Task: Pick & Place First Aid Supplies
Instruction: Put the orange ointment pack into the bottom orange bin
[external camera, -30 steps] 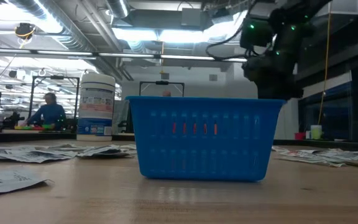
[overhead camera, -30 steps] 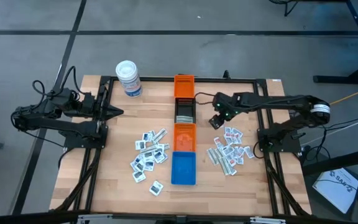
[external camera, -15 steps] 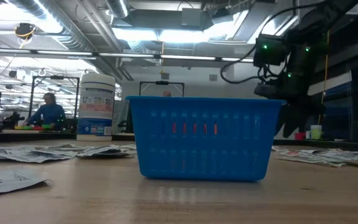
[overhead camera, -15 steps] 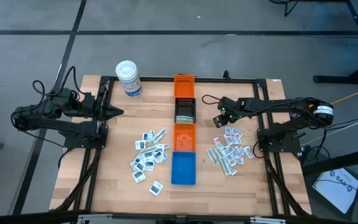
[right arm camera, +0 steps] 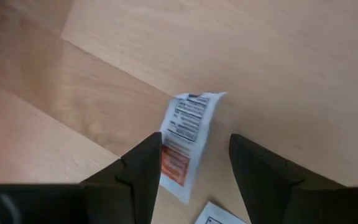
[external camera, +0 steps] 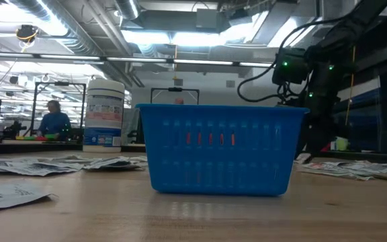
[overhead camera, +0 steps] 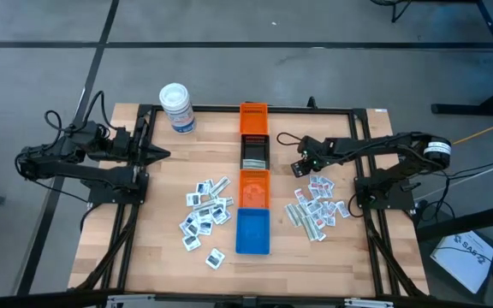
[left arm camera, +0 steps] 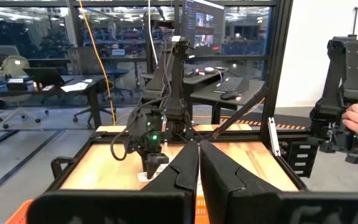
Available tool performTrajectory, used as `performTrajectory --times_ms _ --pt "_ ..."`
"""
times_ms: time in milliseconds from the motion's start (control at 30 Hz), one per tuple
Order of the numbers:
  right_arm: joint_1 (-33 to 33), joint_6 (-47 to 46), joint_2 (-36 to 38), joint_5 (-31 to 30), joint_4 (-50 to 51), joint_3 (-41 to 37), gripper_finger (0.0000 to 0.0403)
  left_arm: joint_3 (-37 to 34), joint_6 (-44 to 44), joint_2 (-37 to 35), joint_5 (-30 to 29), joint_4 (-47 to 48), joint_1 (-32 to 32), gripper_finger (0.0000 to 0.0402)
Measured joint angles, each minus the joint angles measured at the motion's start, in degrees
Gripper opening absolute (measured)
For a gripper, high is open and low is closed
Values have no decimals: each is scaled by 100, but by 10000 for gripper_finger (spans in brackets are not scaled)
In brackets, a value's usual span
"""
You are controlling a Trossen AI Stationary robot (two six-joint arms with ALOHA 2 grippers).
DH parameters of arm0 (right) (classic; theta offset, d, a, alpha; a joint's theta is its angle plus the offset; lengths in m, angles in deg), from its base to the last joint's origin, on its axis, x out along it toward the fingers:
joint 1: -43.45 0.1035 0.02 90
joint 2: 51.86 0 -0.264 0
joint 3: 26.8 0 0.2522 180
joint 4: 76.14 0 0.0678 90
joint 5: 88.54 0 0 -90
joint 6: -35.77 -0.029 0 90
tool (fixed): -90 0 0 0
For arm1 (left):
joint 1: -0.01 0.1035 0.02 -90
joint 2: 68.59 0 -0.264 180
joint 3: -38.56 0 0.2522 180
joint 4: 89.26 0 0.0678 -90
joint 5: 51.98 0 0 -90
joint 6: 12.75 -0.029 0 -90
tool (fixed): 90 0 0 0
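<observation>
- High view: right tool (overhead camera: 299, 168) low over the tabletop (overhead camera: 144, 248), just beside the black bin (overhead camera: 254, 153) and at the far edge of the right-hand pile of packets (overhead camera: 317, 205). Left tool (overhead camera: 163, 155) parked at the left side, well apart from the left pile (overhead camera: 205, 216). Orange bins (overhead camera: 253, 118) and blue bin (overhead camera: 252, 231) in a row down the middle, tub (overhead camera: 177, 108) at the far left corner.
- Low view: right tool (external camera: 312, 143) reaching down behind the blue bin (external camera: 217, 148), tips near the tabletop (external camera: 193, 215); packets (external camera: 345, 168) flat around it. A person far back in the room.
- Left wrist view: left tool (left arm camera: 199, 165) clenched, nothing in it; right arm (left arm camera: 157, 124) seen across the tabletop.
- Right wrist view: right tool (right arm camera: 194, 163) released, jaws straddling one white packet (right arm camera: 185, 134) with red print, lying flat on the wood, not yet gripped.
- Judged step: pinching this packet. Best done by dropping straight until the tips touch the wood, keeping the packet centred, then closing slowly so the thin paper buckles up between the jaws rather than sliding out.
- Risk, judged: a second packet (right arm camera: 219, 213) near one jaw could get dragged along.
</observation>
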Motion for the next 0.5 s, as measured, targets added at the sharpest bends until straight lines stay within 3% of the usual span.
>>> performTrajectory --times_ms 200,500 --pt "0 139 -67 17 -76 0 174 0 -1 -1 0 0 -1 9" --pt "-4 283 -76 -45 -81 0 77 0 -1 -1 0 0 0 13"
